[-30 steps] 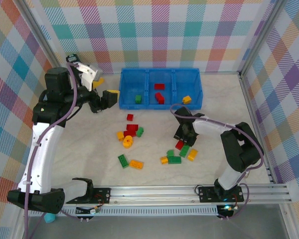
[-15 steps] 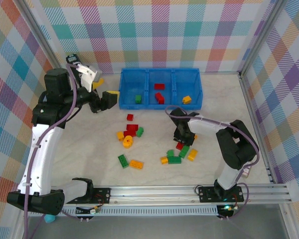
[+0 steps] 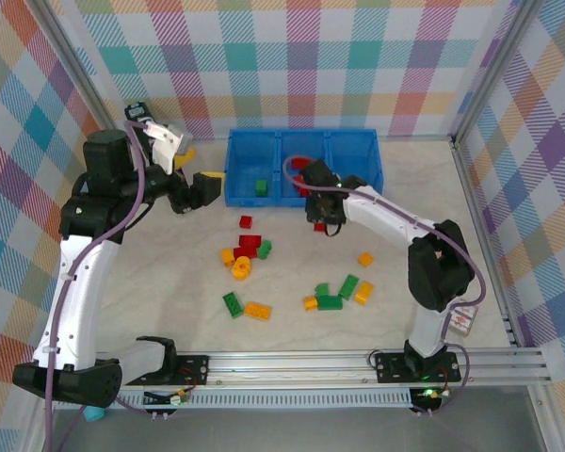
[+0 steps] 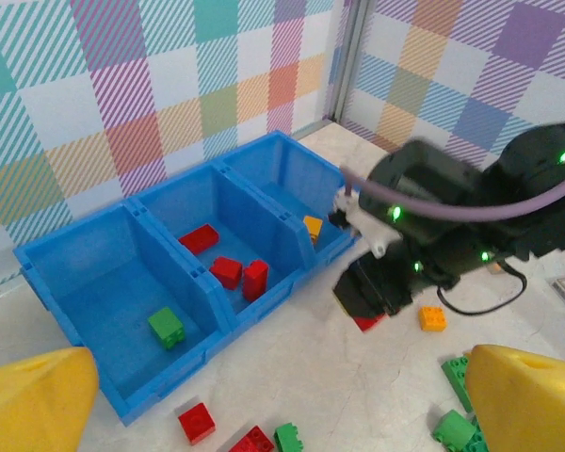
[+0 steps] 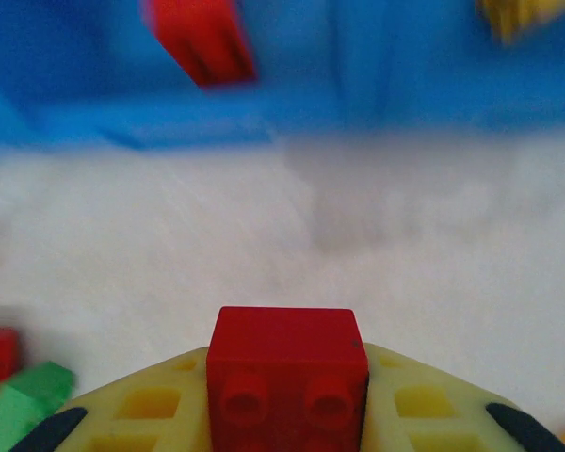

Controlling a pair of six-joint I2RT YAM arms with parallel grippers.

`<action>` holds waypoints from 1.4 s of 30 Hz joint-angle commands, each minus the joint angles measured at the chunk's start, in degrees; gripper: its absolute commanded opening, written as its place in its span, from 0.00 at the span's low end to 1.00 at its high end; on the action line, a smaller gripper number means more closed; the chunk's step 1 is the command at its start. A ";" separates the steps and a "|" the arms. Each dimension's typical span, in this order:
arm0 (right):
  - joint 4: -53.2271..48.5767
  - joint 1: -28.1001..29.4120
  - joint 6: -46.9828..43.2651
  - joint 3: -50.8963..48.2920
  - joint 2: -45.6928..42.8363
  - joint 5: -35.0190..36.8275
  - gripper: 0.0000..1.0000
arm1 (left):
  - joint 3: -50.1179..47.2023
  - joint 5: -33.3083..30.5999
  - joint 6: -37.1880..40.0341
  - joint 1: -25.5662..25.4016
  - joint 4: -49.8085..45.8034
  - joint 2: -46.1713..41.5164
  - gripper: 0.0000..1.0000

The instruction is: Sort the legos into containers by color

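Note:
My right gripper (image 3: 321,220) hangs just in front of the blue tray (image 3: 301,136), shut on a red lego (image 3: 319,227). In the right wrist view that red lego (image 5: 287,367) sits studs-forward between the yellow fingers (image 5: 433,400), with the tray wall (image 5: 292,113) blurred ahead. The left compartment holds a green lego (image 4: 168,326), the middle one red legos (image 4: 240,275), and the right one an orange lego (image 4: 312,226). My left gripper (image 3: 196,168) stands open and empty, raised left of the tray. Several loose legos (image 3: 249,247) lie on the table.
More loose bricks lie at the front right: green (image 3: 330,301), yellow (image 3: 363,293) and a lone orange one (image 3: 364,258). My right arm (image 3: 395,224) stretches across the table's right half. A metal rail (image 3: 358,363) runs along the near edge, and checkered walls enclose the table.
My right gripper shut on a red brick in the front-right cluster, lifted it and carried it back and left toward the tray. The left arm has not moved.

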 commanded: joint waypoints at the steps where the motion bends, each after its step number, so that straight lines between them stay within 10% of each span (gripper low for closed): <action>1: 5.41 0.11 -17.42 6.47 3.24 6.26 0.29 | -0.03 -0.88 0.89 0.10 0.62 -0.17 1.00; 11: 37.24 -0.37 -43.18 15.19 18.08 15.06 0.29 | 0.22 0.12 0.89 0.06 0.49 1.72 1.00; 24: 39.74 -3.22 -43.25 28.25 31.98 16.70 0.33 | 0.34 -1.77 1.16 0.11 0.12 2.04 1.00; 42: 34.13 -5.51 -38.81 30.64 29.94 11.69 0.55 | 0.49 -1.82 1.25 0.09 -0.04 0.11 1.00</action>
